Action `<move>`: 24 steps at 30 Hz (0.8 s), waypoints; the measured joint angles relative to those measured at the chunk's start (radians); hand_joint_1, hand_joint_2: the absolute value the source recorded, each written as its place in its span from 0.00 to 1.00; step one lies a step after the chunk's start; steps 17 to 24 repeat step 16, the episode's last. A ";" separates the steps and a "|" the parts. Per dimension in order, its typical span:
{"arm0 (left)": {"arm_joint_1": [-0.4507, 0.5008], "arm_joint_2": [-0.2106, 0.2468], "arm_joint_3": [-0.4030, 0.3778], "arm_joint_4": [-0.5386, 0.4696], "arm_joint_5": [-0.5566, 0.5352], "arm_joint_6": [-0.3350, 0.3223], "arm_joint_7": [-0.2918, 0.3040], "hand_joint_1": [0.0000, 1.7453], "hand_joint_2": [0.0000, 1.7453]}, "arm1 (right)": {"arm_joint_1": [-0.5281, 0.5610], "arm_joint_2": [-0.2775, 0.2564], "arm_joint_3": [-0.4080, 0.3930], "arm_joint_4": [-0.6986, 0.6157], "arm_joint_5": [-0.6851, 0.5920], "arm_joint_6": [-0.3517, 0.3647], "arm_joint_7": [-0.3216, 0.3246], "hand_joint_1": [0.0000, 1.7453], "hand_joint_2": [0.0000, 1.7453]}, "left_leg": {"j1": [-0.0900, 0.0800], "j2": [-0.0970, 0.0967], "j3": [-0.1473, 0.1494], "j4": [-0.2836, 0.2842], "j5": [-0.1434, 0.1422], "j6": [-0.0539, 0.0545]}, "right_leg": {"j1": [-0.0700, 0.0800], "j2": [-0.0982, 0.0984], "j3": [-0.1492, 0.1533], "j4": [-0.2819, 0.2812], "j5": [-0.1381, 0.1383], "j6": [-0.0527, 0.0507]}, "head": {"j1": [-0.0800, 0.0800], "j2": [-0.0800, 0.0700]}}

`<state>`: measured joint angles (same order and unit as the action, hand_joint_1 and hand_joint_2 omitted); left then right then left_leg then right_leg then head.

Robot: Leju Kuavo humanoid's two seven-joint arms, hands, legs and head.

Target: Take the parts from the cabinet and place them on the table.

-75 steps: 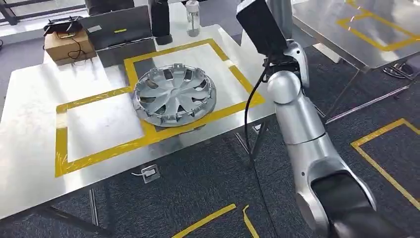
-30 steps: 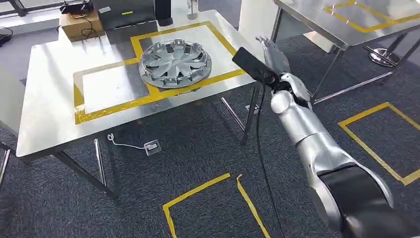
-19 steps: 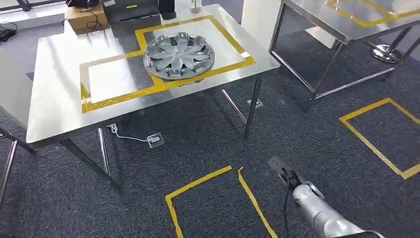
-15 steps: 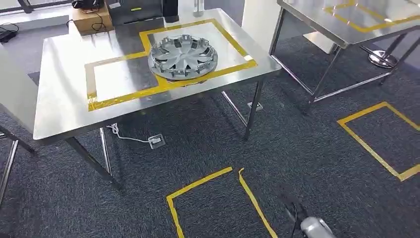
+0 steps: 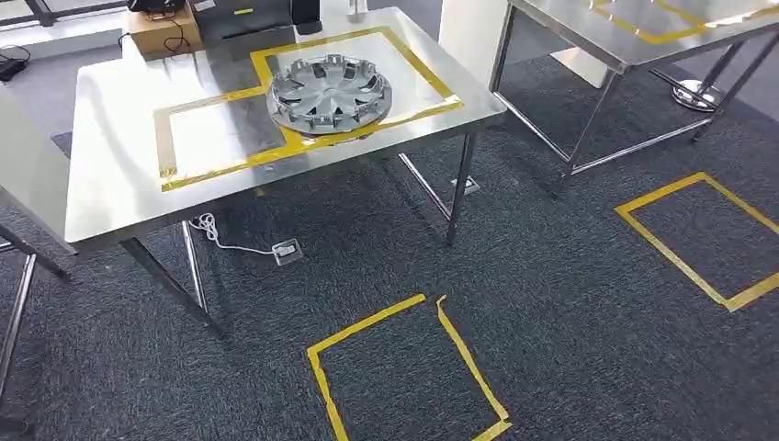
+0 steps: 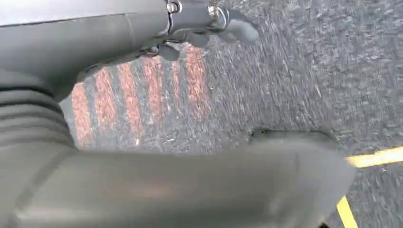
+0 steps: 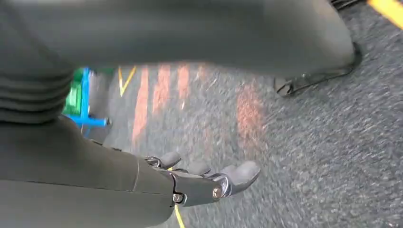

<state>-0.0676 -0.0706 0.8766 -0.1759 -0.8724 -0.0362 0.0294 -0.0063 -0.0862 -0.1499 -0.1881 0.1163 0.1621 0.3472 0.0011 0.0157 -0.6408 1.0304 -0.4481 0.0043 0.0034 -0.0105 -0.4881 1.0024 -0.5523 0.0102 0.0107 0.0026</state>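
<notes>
A silver hubcap (image 5: 329, 94) lies flat on the steel table (image 5: 119, 202), over the yellow tape line between two taped squares. In the left wrist view, my left hand (image 6: 119, 38) hangs over dark carpet with its fingers (image 6: 209, 21) stretched out and its thumb apart, holding nothing. My right hand (image 7: 142, 180) also hangs above the carpet in the right wrist view, its fingers (image 7: 209, 183) extended and nothing in it. Both wrist views are motion-blurred.
A cardboard box (image 5: 161, 28) and a black case (image 5: 243, 14) sit at the table's far edge. A second steel table (image 5: 588, 37) stands to the right, beside a white pillar (image 5: 464, 37). Yellow tape squares (image 5: 404, 367) mark the carpet, and a socket box (image 5: 287, 250) lies under the table.
My right arm has dropped from beside the table out of the head view. The camera has pulled back and shifted, so the table looks farther away. The hubcap stays put.
</notes>
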 joint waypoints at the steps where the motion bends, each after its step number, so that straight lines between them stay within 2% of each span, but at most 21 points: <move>1: 0.000 0.000 -0.001 0.000 0.003 -0.002 -0.005 0.00 1.00 | 0.003 0.001 0.000 0.000 0.008 0.000 -0.010 0.00 1.00 | -0.001 0.000 0.000 0.001 -0.023 0.000 | -0.001 0.000 -0.002 -0.002 0.006 -0.010 | -0.002 0.000; 2: 0.004 0.000 -0.010 -0.002 0.014 -0.002 -0.008 0.00 1.00 | 0.006 0.006 0.000 0.000 0.012 -0.003 -0.018 0.00 1.00 | -0.002 -0.001 0.000 0.000 -0.034 -0.006 | 0.000 0.000 -0.005 -0.002 0.007 -0.015 | -0.001 0.000; 3: 0.009 0.003 -0.024 -0.007 0.035 -0.002 -0.010 0.00 1.00 | 0.009 0.012 0.000 0.000 0.014 -0.007 -0.029 0.00 1.00 | -0.002 -0.001 0.000 -0.002 -0.032 -0.003 | 0.000 0.000 -0.007 -0.002 0.017 -0.019 | -0.003 0.000; 4: 0.016 0.006 -0.040 -0.012 0.057 -0.002 -0.011 0.00 1.00 | 0.014 0.018 0.000 0.000 0.013 -0.010 -0.037 0.00 1.00 | -0.002 -0.002 0.000 -0.006 -0.017 0.003 | 0.001 0.000 -0.009 -0.001 0.021 -0.025 | -0.001 0.000; 5: 0.022 0.011 -0.055 -0.017 0.081 -0.002 -0.012 0.00 1.00 | 0.019 0.021 0.001 -0.002 0.012 -0.013 -0.046 0.00 1.00 | -0.001 -0.004 0.001 -0.015 0.021 0.006 | 0.003 0.000 -0.010 0.000 0.022 -0.026 | -0.002 0.000; 6: 0.028 0.014 -0.072 -0.021 0.105 -0.002 -0.013 0.00 1.00 | 0.024 0.026 0.003 -0.002 0.010 -0.019 -0.056 0.00 1.00 | 0.000 -0.004 0.002 -0.025 0.078 -0.001 | 0.004 -0.001 -0.011 0.004 0.021 -0.028 | -0.002 0.000; 7: 0.033 0.016 -0.093 -0.027 0.132 -0.001 -0.013 0.00 1.00 | 0.027 0.029 0.005 -0.003 0.007 -0.024 -0.065 0.00 0.00 | 0.002 -0.007 0.008 -0.027 0.057 -0.020 | 0.004 -0.001 -0.014 0.004 0.022 -0.029 | -0.001 0.000; 8: 0.037 0.018 -0.112 -0.031 0.150 0.000 -0.014 0.00 0.00 | 0.031 0.029 0.005 -0.006 0.003 -0.028 -0.073 0.00 0.00 | 0.002 -0.006 0.006 -0.028 0.075 -0.021 | 0.005 -0.002 -0.015 0.005 0.022 -0.031 | -0.002 0.000; 9: 0.044 0.019 -0.135 -0.037 0.181 0.000 -0.015 0.00 0.00 | 0.035 0.032 0.007 -0.012 -0.001 -0.032 -0.085 0.00 0.00 | 0.002 -0.008 0.006 -0.028 0.067 -0.020 | 0.005 -0.003 -0.016 0.005 0.022 -0.031 | -0.001 0.000; 10: 0.050 0.021 -0.159 -0.042 0.208 0.001 -0.015 0.00 0.00 | 0.038 0.034 0.009 -0.017 -0.003 -0.039 -0.096 0.00 0.00 | 0.003 -0.008 0.006 -0.028 0.070 -0.024 | 0.005 -0.003 -0.016 0.005 0.022 -0.032 | -0.001 0.000; 16: 0.084 0.029 -0.300 -0.077 0.354 0.010 -0.018 0.00 0.00 | 0.060 0.043 0.028 -0.048 -0.029 -0.064 -0.151 0.00 0.00 | 0.002 -0.008 0.003 -0.028 0.067 -0.024 | 0.005 -0.003 -0.018 0.005 0.019 -0.033 | -0.001 0.000; 24: 0.084 0.029 -0.300 -0.077 0.354 0.010 -0.018 0.00 0.00 | 0.060 0.043 0.028 -0.048 -0.029 -0.064 -0.151 0.00 0.00 | 0.002 -0.008 0.003 -0.028 0.067 -0.024 | 0.005 -0.003 -0.018 0.005 0.019 -0.033 | -0.001 0.000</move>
